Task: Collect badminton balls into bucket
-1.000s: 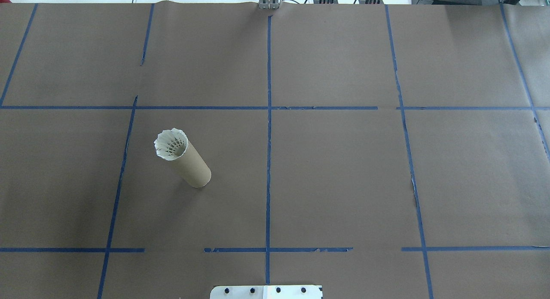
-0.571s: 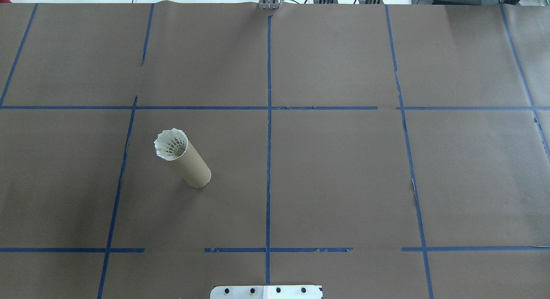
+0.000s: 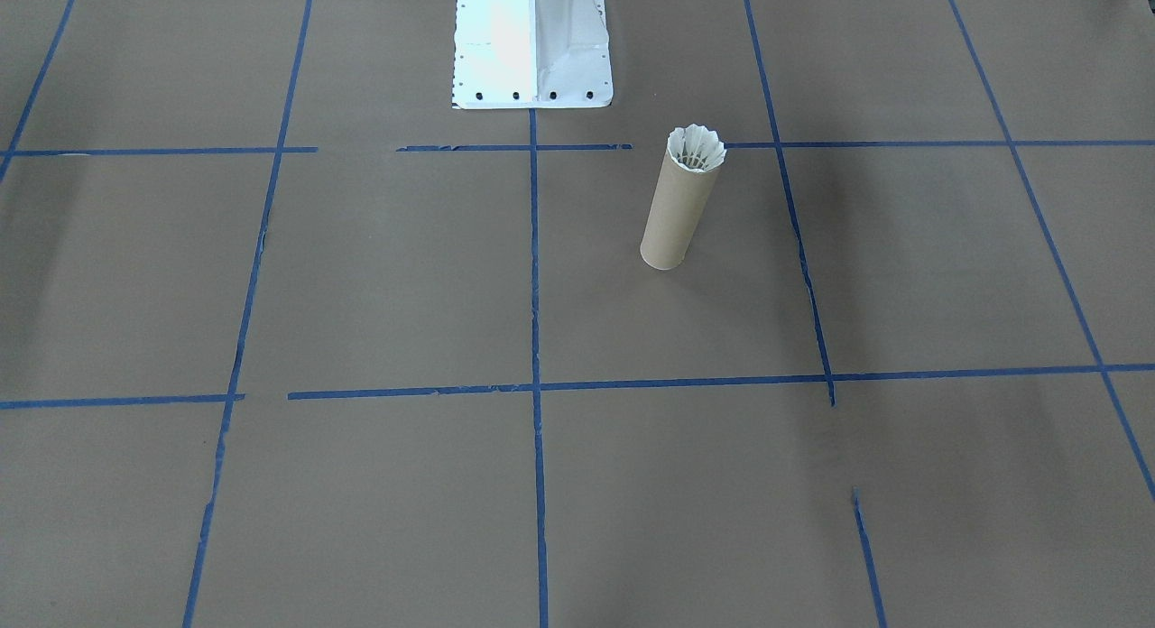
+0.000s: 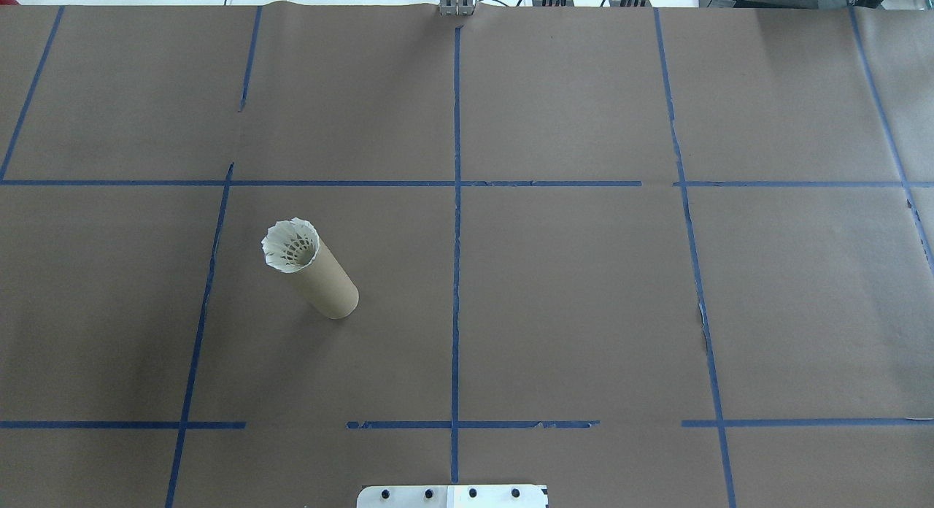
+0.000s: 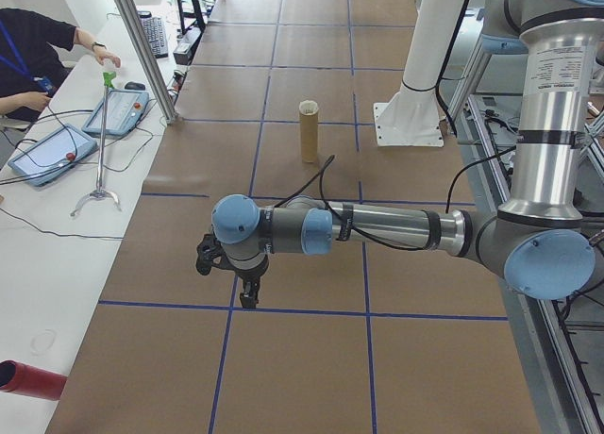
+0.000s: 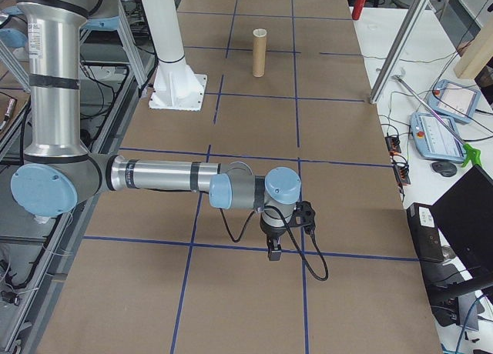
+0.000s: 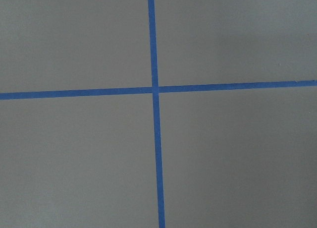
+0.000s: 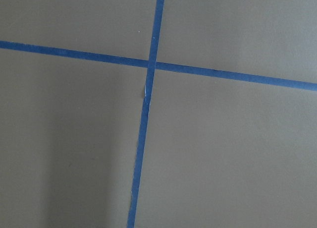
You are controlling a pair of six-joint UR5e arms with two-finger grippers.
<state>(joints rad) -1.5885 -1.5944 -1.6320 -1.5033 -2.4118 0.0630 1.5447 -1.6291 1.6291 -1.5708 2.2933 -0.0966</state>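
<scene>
Overhead exterior: shuttlecock (image 4: 291,245) seated skirt-up in the upright tube (image 4: 325,282), apparently done. Left gripper (image 5: 229,272) and right gripper (image 6: 282,231) parked over the surface (image 4: 584,289), well apart; finger state impossible to tell. Best kept clear of the tube.

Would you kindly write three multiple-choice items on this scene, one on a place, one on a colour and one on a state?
1. Where is the shuttlecock?
A. In the top of the cardboard tube
B. Lying on the table
C. Held in a gripper

2. What colour is the tape marking the grid?
A. Red
B. Blue
C. Yellow

3. How does the tube stand?
A. Lying flat
B. Upright
C. Lifted off the table

Answers: 1 A, the feather skirt fills the tube's mouth; 2 B, the lines on the brown paper are blue; 3 B, the side views show it standing on its end.
</scene>
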